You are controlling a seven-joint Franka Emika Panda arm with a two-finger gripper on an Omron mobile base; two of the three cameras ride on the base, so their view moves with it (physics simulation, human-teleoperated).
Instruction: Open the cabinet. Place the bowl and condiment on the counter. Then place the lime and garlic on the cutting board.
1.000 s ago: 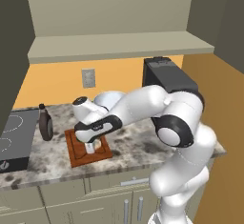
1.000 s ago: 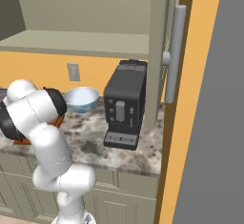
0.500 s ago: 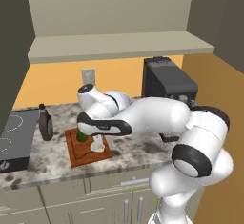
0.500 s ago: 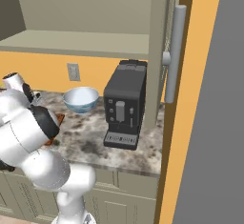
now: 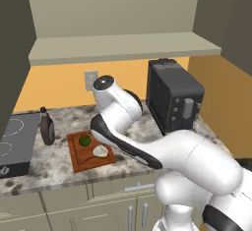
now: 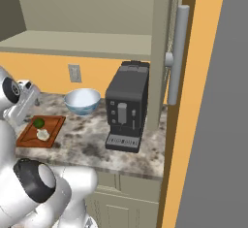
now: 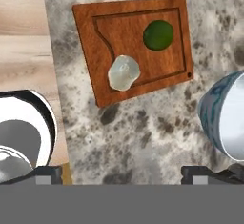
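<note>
With its gripper (image 7: 122, 173) spread empty, the arm has lifted off the cutting board (image 7: 109, 42), leaving garlic (image 7: 123, 73) beside lime (image 7: 158, 35), the task apparently complete.

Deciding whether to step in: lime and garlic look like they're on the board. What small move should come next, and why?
Probably just lift the gripper clear and stop. The lime and garlic both lie on the cutting board, the bowl and condiment stand on the counter, and the jaws are open, holding nothing.
</note>
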